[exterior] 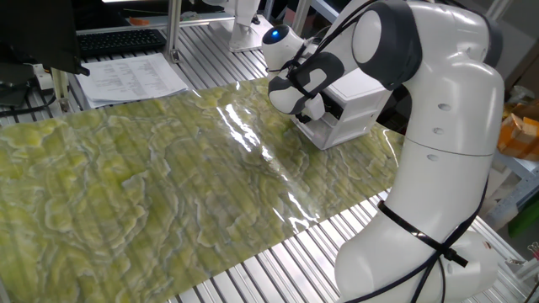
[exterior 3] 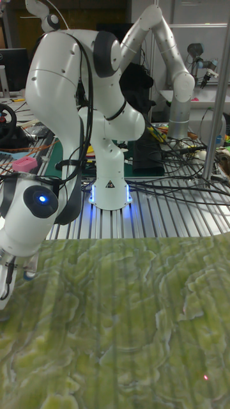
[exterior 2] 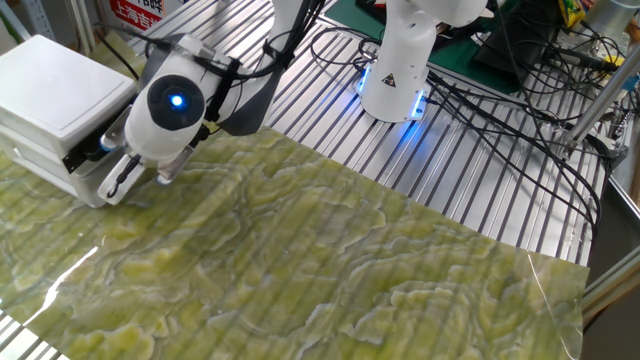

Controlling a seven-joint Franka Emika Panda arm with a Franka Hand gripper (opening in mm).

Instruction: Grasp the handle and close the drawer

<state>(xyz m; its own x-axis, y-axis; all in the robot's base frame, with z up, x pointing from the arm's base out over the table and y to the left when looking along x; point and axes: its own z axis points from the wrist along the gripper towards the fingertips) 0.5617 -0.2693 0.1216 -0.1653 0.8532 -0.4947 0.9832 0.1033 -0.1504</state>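
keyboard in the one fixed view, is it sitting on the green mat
No, the black keyboard lies on the bare slatted metal table beyond the far edge of the green mat.

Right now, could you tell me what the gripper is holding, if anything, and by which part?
It is holding the drawer by its handle. The gripper is right at the front of the drawer, with its fingers closed on the handle.
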